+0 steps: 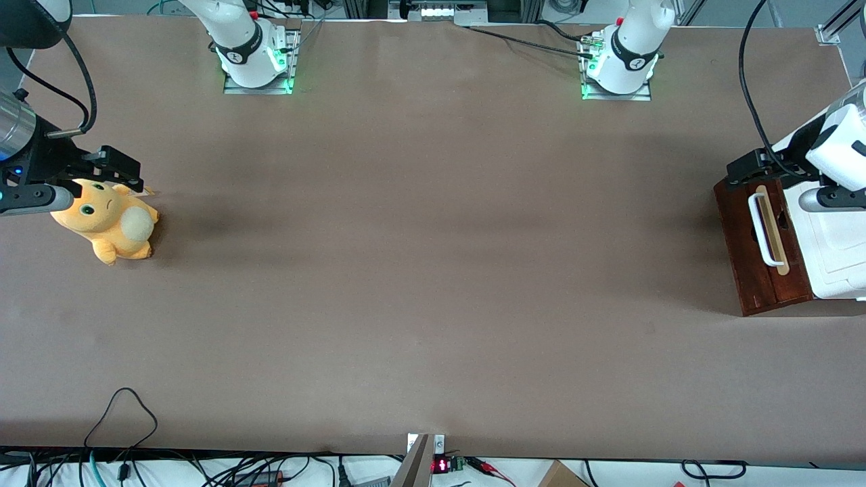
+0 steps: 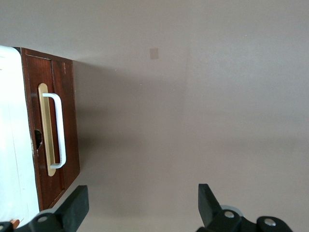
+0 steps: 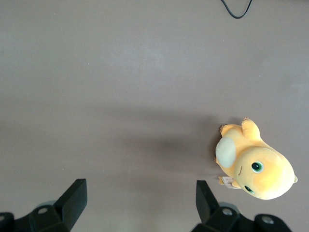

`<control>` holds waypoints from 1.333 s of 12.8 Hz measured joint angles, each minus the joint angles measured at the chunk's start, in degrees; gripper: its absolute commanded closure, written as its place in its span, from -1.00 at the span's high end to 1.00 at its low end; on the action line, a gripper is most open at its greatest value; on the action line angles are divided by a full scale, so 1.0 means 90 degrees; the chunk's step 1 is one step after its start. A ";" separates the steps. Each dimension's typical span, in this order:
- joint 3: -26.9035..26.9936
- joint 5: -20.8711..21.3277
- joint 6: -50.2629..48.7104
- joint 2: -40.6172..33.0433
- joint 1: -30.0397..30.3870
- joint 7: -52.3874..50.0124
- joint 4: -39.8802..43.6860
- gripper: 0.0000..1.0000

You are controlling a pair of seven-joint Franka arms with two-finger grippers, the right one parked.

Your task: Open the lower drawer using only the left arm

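The lower drawer [image 1: 761, 270] has a dark reddish-brown wooden front with a white loop handle [image 1: 762, 230] on a pale wood strip. It stands at the working arm's end of the table, and no plywood inside shows. The left arm's black gripper [image 1: 744, 170] hovers over the end of the drawer front farther from the front camera, above the handle's end. In the left wrist view the drawer front [image 2: 70, 96] and handle [image 2: 59, 130] lie beside the gripper [image 2: 142, 208]. Its fingers [image 2: 77, 205] are wide open with only bare table between them.
The white moulded cabinet top [image 1: 835, 250] sits above the drawer and also shows in the left wrist view [image 2: 12, 145]. An orange plush toy [image 1: 108, 220] lies toward the parked arm's end, also in the right wrist view [image 3: 256, 164]. Cables [image 1: 122, 412] loop at the table's near edge.
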 measured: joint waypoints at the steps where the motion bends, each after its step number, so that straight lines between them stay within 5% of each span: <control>1: 0.0000 0.0000 -0.0010 0.0000 0.0000 0.0001 0.0000 1.00; 10: -0.0052 0.0176 -0.0217 0.0006 -0.0001 0.0159 -0.0002 0.92; 17: -0.1416 0.3678 -0.1077 0.0536 -0.0006 -0.1475 -0.0188 0.93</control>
